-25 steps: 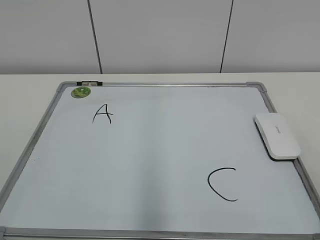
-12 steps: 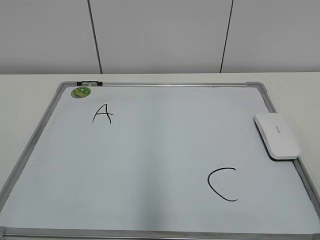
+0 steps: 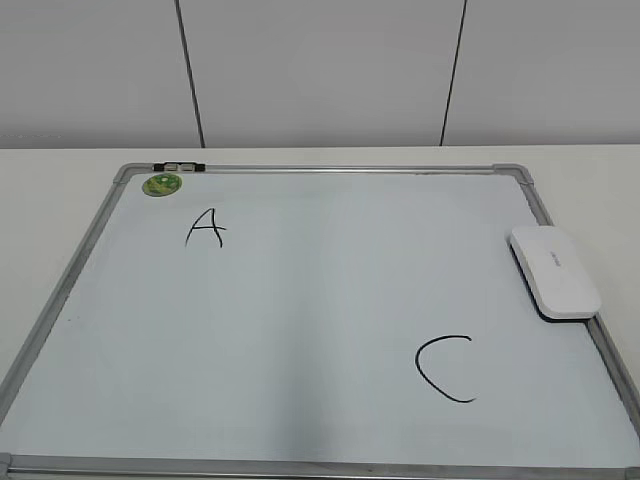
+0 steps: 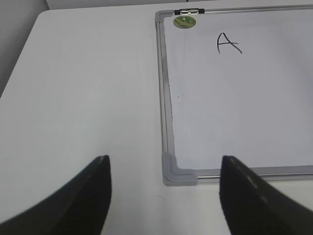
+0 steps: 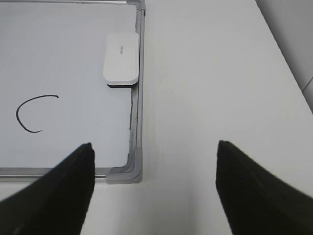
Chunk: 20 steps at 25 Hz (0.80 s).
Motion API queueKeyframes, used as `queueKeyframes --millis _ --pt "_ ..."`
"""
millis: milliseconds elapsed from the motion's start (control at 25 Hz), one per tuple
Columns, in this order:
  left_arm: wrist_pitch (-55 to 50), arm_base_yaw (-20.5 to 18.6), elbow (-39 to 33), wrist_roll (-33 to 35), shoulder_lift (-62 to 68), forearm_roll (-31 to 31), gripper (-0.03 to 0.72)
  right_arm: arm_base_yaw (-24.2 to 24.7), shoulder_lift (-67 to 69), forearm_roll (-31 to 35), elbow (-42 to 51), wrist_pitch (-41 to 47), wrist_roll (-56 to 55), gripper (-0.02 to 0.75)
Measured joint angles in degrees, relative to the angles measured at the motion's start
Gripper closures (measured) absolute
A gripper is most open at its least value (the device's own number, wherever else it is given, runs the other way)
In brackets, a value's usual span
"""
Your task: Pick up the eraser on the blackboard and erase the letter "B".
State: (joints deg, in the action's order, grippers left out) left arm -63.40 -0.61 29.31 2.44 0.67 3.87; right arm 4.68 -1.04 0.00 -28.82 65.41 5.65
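Note:
The blackboard [image 3: 320, 310] is a white board with a silver frame, lying flat on the table. The white eraser [image 3: 554, 271] lies at its right edge; it also shows in the right wrist view [image 5: 122, 59]. No letter "B" shows on the board; only a black "A" [image 3: 206, 228] and a black "C" [image 3: 444, 368] are there. My left gripper [image 4: 164, 169] is open and empty above the board's near left corner. My right gripper [image 5: 154, 156] is open and empty above the near right corner. Neither gripper shows in the exterior view.
A small green round magnet [image 3: 161, 184] sits at the board's far left corner, next to a metal clip [image 3: 179, 166] on the frame. White table [image 4: 88, 98] surrounds the board. A white panelled wall [image 3: 320, 70] stands behind.

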Motion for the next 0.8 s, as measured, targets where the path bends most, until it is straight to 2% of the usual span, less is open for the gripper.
queueKeyframes --millis 800 --pt "0.0 0.0 0.0 0.0 0.0 0.0 0.188 0.0 0.0 0.0 0.0 0.0 -0.1 0.146"
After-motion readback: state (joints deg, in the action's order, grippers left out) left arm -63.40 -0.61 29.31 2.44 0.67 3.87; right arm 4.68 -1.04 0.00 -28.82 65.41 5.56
